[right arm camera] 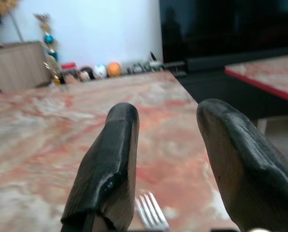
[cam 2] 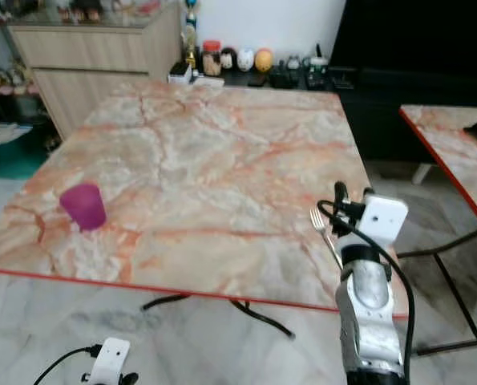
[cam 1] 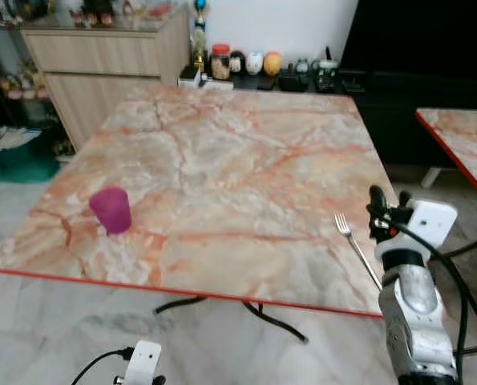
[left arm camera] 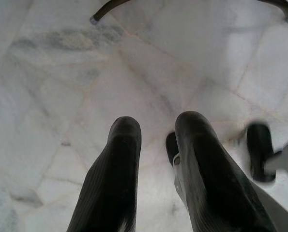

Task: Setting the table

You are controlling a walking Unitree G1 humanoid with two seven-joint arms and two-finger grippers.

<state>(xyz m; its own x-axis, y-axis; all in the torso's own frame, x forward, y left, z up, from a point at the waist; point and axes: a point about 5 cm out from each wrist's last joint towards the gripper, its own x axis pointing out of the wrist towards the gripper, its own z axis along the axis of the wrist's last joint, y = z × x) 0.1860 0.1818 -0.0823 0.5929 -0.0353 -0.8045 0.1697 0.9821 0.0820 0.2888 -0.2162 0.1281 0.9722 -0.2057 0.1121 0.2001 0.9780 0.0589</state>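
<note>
A purple cup (cam 1: 111, 209) stands upright near the front left of the marble table (cam 1: 222, 160). A silver fork (cam 1: 357, 247) lies near the table's front right edge, tines pointing away from me. My right gripper (cam 1: 388, 200) is open just right of the fork, over the table's edge. In the right wrist view the fork's tines (right arm camera: 151, 212) show low between the two fingers (right arm camera: 110, 159), untouched. My left gripper (left arm camera: 156, 140) hangs open below the table's front edge, over the floor, with nothing in it.
A second red-edged marble table (cam 1: 456, 140) stands to the right across a narrow gap. Jars and ornaments (cam 1: 246, 62) line a low shelf behind the table, beside a wooden cabinet (cam 1: 102, 56). A green bin (cam 1: 14, 156) sits at left. Black table legs (cam 1: 262, 317) cross the floor.
</note>
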